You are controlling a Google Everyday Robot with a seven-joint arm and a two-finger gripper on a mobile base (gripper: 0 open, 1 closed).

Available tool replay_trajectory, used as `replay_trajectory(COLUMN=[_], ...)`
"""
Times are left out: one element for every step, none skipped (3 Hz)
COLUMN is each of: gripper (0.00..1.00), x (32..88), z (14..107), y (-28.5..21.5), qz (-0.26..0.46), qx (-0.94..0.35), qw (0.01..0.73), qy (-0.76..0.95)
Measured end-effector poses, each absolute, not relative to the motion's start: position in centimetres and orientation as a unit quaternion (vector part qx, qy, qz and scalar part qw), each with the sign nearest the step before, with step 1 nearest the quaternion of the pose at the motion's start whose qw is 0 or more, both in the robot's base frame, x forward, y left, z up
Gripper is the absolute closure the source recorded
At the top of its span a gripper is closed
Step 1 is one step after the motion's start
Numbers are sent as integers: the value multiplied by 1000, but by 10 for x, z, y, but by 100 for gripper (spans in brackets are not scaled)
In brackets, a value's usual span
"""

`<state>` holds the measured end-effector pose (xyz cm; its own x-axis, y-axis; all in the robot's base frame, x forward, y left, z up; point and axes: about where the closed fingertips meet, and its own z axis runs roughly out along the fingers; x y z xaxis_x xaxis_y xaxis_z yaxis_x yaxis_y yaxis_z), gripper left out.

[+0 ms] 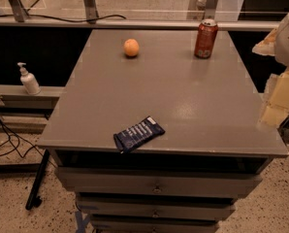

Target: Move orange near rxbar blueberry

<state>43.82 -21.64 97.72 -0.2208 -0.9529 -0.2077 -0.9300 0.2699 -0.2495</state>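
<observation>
The orange (pixel 131 47) sits on the grey table top (pixel 183 106) at the back, left of centre. The rxbar blueberry (pixel 138 133), a dark navy wrapper with white lettering, lies flat at the table's front edge, left of centre and angled. The two are far apart. My gripper (pixel 276 108) shows as pale cream shapes at the right edge of the view, beside the table's right side, well away from both things and holding nothing that shows.
A red soda can (pixel 205 38) stands upright at the far right of the table. Drawers (pixel 156 188) sit below the front edge. A white pump bottle (pixel 28 80) stands on a low ledge at left. Cables (pixel 8 144) lie on the floor at left.
</observation>
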Motion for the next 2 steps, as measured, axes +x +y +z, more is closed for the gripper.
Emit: replay_trajectory(gripper=[0, 0], x=[438, 446], z=[977, 979], y=[-216, -212], qz=[-36, -30], qx=[-603, -603], qw=[161, 173], qy=[780, 779])
